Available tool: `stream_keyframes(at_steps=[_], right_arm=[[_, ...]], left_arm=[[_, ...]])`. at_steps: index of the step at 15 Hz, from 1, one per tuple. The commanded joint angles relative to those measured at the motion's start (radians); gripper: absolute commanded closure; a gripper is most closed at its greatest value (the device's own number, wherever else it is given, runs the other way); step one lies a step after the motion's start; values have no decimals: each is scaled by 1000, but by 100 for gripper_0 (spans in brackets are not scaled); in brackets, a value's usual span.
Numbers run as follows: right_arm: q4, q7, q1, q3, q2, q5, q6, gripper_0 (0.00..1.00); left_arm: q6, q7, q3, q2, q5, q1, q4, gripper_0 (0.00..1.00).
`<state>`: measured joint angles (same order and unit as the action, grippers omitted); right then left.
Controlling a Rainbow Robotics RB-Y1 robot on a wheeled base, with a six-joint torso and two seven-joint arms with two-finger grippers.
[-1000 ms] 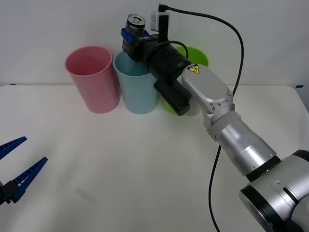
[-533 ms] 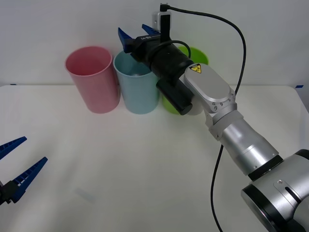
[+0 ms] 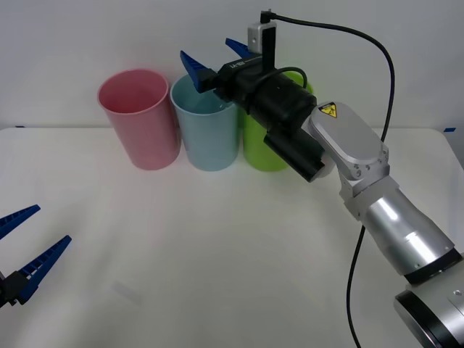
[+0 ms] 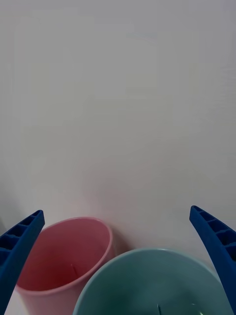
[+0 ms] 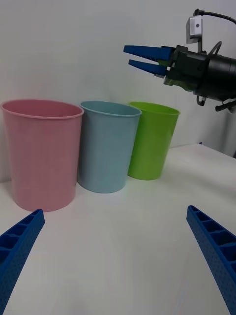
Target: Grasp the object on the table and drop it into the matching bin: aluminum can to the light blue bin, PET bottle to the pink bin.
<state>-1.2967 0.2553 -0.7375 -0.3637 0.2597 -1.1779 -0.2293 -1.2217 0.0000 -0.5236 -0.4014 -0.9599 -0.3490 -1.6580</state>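
1. White bench (image 3: pixel 217 254) under a blank wall: at its far edge stand the pink bin (image 3: pixel 140 118), blue bin (image 3: pixel 207 127) and green bin (image 3: pixel 270 141). The right claw (image 3: pixel 217 58) hangs spread and empty just above the blue bin's rim; the can is presumably inside, unseen.
2. Right wrist: the blue bin (image 4: pixel 147 285) gapes directly below the right claw's fingers (image 4: pixel 19 246), the pink bin (image 4: pixel 64 256) beside it.
3. Left wrist: the left claw (image 5: pixel 118 261) sits spread at the near left corner, well apart from the bins.
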Motion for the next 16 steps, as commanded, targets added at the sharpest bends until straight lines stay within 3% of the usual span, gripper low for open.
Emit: stream_keyframes(at_steps=[1,8,16], right_arm=[[-145,-1,109,-31,87,29,-10,0],[-457,-27,423,-6,270,44,-51,0],[-489,-238,721,281,277,66,-397,0]], left_arm=[[0,0,0,0,0,0,0,0],[0,0,0,0,0,0,0,0],[0,0,0,0,0,0,0,0]])
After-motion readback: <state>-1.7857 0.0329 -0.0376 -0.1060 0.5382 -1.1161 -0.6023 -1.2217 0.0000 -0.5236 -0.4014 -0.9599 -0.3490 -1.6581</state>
